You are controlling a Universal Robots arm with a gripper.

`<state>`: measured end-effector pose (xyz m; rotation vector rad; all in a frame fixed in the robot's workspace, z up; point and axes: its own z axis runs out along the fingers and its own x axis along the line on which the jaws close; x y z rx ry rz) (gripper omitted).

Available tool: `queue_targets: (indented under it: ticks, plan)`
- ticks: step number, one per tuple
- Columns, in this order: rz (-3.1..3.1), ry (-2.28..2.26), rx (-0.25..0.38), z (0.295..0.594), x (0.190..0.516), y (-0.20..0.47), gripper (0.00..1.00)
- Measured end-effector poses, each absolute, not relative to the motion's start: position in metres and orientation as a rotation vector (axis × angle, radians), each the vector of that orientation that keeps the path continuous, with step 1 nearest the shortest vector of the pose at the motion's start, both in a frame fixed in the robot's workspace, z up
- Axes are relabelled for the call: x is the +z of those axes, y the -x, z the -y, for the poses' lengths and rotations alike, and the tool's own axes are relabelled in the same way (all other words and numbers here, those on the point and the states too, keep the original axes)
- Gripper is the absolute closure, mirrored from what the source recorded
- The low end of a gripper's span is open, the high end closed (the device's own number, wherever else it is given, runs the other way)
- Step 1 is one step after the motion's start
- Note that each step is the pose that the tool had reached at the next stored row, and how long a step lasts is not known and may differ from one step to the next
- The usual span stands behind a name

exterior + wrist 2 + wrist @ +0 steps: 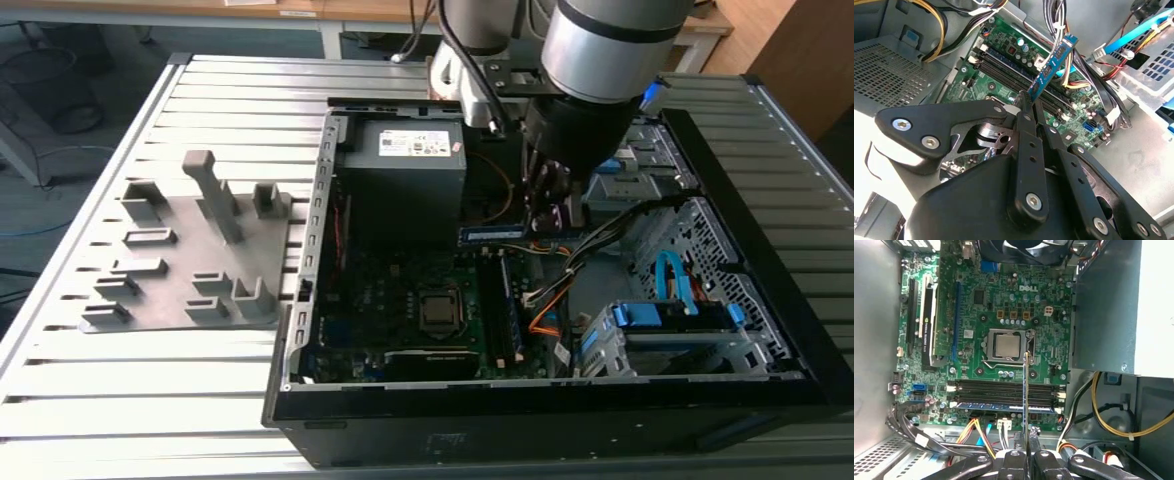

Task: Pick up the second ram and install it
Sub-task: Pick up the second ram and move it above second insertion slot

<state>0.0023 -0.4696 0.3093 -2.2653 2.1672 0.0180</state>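
My gripper [550, 215] hangs inside the open computer case [534, 410], shut on the second ram [497, 233]. In the second wrist view the black fingers [1026, 125] pinch one end of the ram [1054, 62], whose blue-and-white label strip juts out past the fingertips. The first wrist view shows the ram [1025, 390] edge-on as a thin line, raised above the motherboard [979, 305] and crossing the memory slots [999, 387] at right angles, with my gripper [1026, 440] at its lower end. One slot holds a stick with a bluish strip [1004, 404].
The power supply [400, 165] fills the case's far corner. The bare CPU lies beside the slots. Cable bundles [974, 435] and a drive cage with blue cables [674, 310] crowd the exterior view's right. A grey fixture [187, 250] sits on the slatted table.
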Motion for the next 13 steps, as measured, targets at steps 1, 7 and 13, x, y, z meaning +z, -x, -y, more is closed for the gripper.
queue_targets:
  ticks: [1, 7, 13]
  plan:
    - [-2.167, 2.265, 0.018, 0.470, 0.308, -0.002, 0.86]
    - [-2.167, 2.265, 0.018, 0.470, 0.301, -0.002, 0.86]
    - [-2.167, 2.265, 0.018, 0.470, 0.294, -0.002, 0.86]
